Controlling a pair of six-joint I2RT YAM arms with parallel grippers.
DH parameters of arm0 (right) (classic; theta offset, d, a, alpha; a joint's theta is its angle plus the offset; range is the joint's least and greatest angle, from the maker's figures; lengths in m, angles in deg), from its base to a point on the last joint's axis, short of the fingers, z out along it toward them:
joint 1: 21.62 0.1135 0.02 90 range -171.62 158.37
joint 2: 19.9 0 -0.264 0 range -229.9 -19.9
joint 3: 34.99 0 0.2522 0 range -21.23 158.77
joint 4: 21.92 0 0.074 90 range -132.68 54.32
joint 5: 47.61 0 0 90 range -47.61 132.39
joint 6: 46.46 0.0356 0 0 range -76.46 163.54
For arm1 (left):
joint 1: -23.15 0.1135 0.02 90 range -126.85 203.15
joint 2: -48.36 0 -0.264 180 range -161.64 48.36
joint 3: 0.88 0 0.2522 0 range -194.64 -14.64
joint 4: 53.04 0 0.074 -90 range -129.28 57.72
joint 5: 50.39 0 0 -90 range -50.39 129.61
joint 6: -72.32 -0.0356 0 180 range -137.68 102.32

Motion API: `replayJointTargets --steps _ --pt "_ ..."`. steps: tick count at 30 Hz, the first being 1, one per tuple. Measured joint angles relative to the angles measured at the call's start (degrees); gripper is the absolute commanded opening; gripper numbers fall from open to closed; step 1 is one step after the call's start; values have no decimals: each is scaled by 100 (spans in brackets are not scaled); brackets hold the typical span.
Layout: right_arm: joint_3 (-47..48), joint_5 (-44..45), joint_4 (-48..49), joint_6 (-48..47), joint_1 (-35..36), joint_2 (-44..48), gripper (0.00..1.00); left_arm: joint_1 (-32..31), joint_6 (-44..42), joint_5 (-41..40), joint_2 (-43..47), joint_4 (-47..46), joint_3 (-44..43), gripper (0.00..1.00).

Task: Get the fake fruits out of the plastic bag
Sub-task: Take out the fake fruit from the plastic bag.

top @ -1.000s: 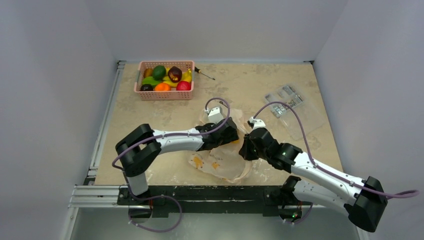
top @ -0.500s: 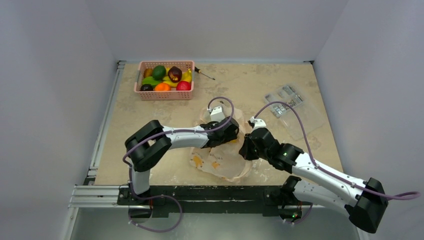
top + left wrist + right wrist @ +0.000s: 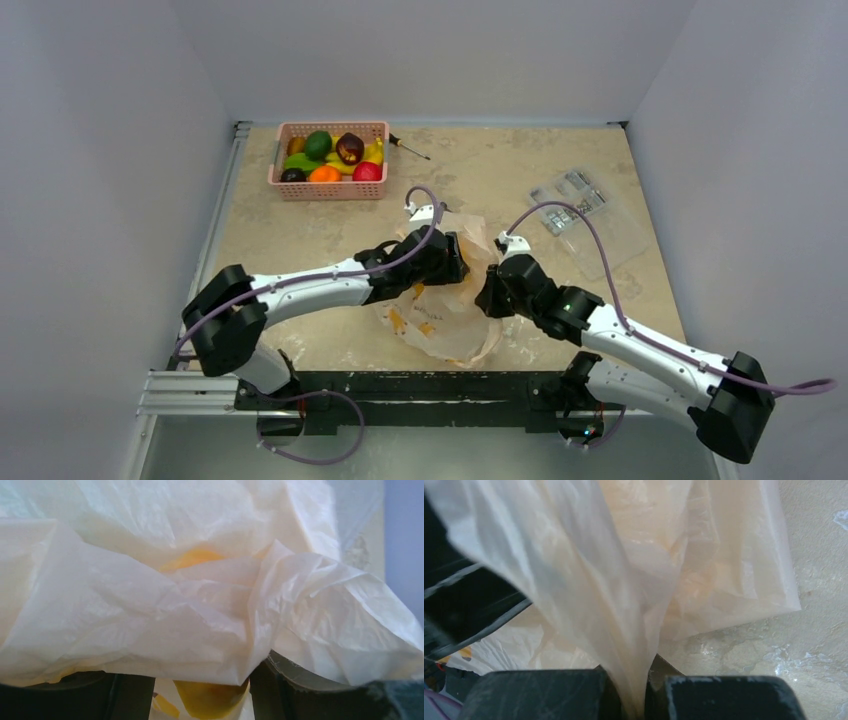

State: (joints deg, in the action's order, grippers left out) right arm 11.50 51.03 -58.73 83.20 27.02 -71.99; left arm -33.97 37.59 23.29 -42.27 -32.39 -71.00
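Plastic bag (image 3: 704,580) clamped by right end effector (image 3: 636,695); left end effector (image 3: 202,700) closed on yellow fruit (image 3: 212,705).

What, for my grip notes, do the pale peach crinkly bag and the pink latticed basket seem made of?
The pale peach crinkly bag: thin plastic film, translucent, faintly glossy; sharp creases, yellow showing through. The pink latticed basket: probably moulded plastic, matte; regular slots.

Overhead view — wrist close-ups sharing bag (image 3: 445,315)
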Motion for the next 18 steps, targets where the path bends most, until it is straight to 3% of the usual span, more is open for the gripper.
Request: replayJointTargets --steps 9,13,18 --pt "-70 68 243 -26 0 -72 0 24 -387 564 1200 87 302 29" --pt "-122 70 291 -20 0 -70 0 243 -382 809 1307 -9 411 24" --pt "-125 286 293 76 0 13 0 529 -317 1941 1283 -356 446 22"
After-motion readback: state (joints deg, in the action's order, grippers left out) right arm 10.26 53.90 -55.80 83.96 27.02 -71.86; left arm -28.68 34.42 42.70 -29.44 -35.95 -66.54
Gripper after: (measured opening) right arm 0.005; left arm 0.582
